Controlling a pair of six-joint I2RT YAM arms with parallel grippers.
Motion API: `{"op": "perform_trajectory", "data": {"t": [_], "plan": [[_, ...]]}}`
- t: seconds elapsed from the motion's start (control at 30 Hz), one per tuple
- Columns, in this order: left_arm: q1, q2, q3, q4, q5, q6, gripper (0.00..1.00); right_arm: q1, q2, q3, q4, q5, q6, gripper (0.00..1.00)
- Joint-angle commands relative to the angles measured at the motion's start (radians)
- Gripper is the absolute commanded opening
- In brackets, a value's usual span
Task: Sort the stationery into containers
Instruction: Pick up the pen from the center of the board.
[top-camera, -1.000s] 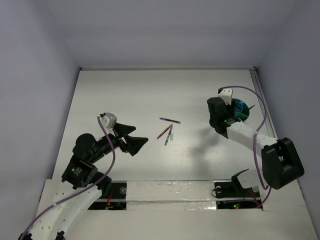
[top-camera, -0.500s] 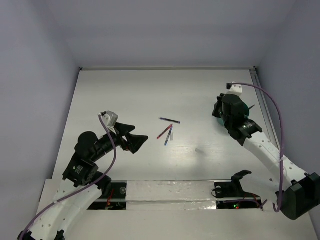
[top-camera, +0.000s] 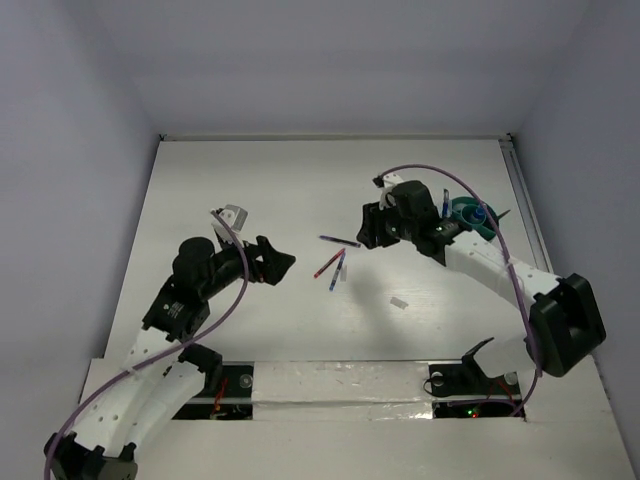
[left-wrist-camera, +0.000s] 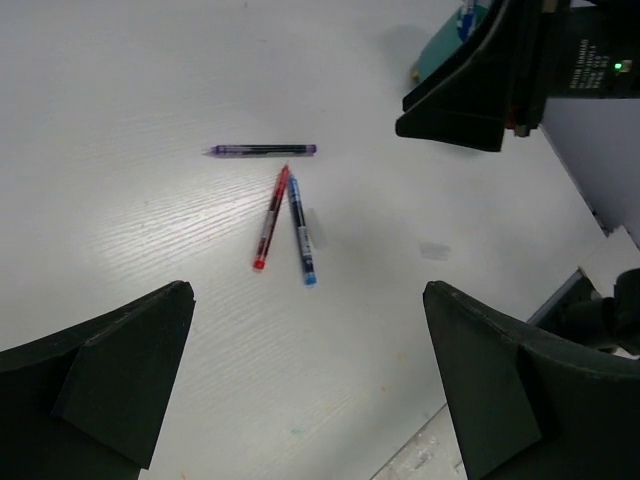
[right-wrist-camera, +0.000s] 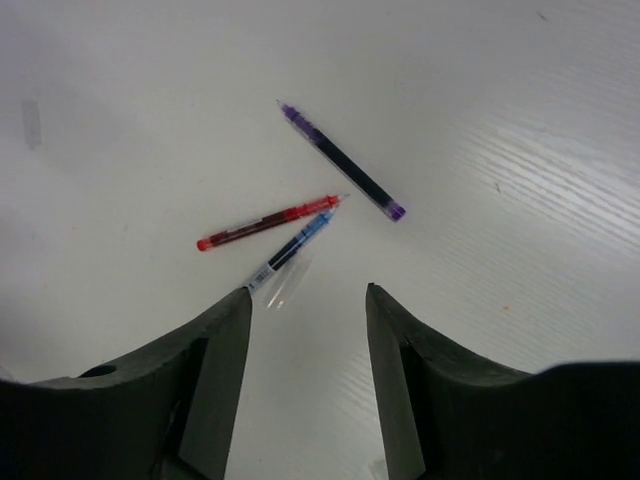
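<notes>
Overhead, one teal tub (top-camera: 468, 212) stands near the table's right edge with something blue inside, and one flat, see-through scrap lies nearer the front. The right wrist view shows only three pens mid-table: purple pen (right-wrist-camera: 340, 162), red pen (right-wrist-camera: 268, 222), blue pen (right-wrist-camera: 295, 248). Left gripper (top-camera: 278, 258) and right gripper (right-wrist-camera: 307, 291) both stand spread.
</notes>
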Motion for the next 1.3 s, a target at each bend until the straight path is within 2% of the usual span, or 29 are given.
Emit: {"op": "perform_trajectory", "data": {"t": [0.0,0.13,0.4,0.6,0.7,0.9,1.13,1.27], "plan": [[0.038,0.031,0.051,0.033,-0.026,0.010,0.99,0.010,0.050,0.081,0.043,-0.131,-0.106,0.60],[0.038,0.097,0.078,0.049,-0.048,0.013,0.98,0.020,0.143,0.164,-0.006,-0.158,-0.192,0.61],[0.038,0.270,0.224,0.101,-0.010,0.062,0.85,0.030,0.415,0.406,-0.177,-0.117,-0.420,0.60],[0.038,0.251,0.201,0.183,-0.055,0.080,0.85,0.062,0.576,0.518,-0.230,-0.116,-0.459,0.60],[0.038,0.206,0.165,0.203,-0.140,0.090,0.86,0.073,0.637,0.552,-0.246,-0.103,-0.474,0.60],[0.047,0.174,0.146,0.197,-0.154,0.096,0.86,0.102,0.731,0.601,-0.245,-0.031,-0.483,0.56],[0.047,0.203,0.151,0.191,-0.106,0.088,0.85,0.103,0.788,0.638,-0.199,0.088,-0.476,0.48],[0.056,0.201,0.149,0.194,-0.092,0.087,0.85,0.103,0.820,0.653,-0.210,0.105,-0.499,0.29]]}}
